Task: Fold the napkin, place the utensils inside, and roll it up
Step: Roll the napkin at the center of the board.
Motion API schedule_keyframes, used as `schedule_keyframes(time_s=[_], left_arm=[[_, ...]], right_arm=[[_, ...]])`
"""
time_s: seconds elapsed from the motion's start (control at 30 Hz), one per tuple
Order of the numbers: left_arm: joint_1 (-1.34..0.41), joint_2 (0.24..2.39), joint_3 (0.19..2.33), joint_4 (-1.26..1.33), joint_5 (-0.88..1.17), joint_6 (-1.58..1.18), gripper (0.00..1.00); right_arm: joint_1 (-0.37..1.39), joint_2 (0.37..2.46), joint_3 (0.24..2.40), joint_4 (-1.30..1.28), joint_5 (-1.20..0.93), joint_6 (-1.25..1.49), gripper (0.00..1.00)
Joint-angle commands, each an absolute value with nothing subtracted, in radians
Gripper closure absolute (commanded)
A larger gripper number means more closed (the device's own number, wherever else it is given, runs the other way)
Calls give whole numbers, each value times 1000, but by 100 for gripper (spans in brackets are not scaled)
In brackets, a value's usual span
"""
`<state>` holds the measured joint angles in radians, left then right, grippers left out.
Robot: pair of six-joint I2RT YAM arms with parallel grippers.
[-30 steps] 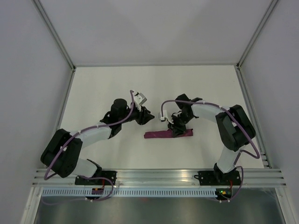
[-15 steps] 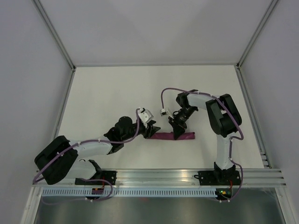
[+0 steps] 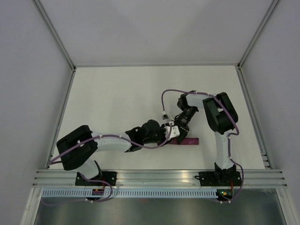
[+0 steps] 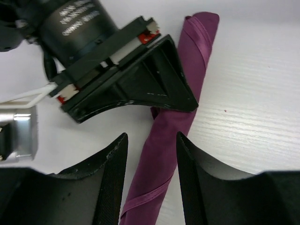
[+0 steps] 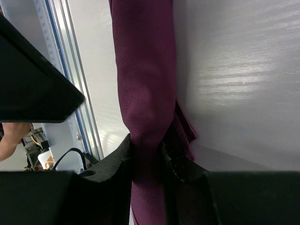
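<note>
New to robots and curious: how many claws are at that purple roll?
2. The right claw pinches the rolled napkin. The left claw is still above the roll just beside it, jaws part open.

My two arms: white shells, black joints.
My left arm (image 3: 110,140) and right arm (image 3: 224,145) each trail a purple cable (image 3: 163,96) from black bases (image 3: 96,178). My left gripper (image 4: 150,139) has matte black fingers (image 4: 110,187), and white lettering marks the right's black wrist cylinder (image 4: 75,23), upper left.
</note>
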<state>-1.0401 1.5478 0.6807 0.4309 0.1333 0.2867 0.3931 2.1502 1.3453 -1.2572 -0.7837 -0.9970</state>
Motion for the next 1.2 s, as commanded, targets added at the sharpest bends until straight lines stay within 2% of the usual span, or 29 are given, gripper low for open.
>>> schedule_keyframes(time_s=[0.0,0.7,0.83,0.9,0.93,0.97,1.03,1.07,1.17], left_arm=[[-1074,1595,744,354,143,402,49],[-1140,1805,848,281,15,564,48],[-1140,1818,861,235,23,577,51],[-1140,1822,873,201,25,578,56],[-1140,1828,879,187,31,580,62],[-1140,1832,890,175,37,580,64],[-1140,1845,905,126,51,575,74],[-1140,1851,922,98,57,568,76],[-1138,1870,940,68,71,548,85]], right_arm=[[385,2214,1347,-1094,-584,-1042,90],[376,2244,1365,-1094,-581,-1032,90],[374,2250,1373,-1101,-581,-1032,90],[374,2253,1379,-1104,-581,-1031,90],[374,2255,1382,-1103,-581,-1029,90],[376,2255,1384,-1101,-581,-1028,89],[374,2250,1393,-1089,-581,-1006,75],[370,2243,1397,-1088,-586,-997,63],[362,2221,1423,-1072,-594,-953,48]])
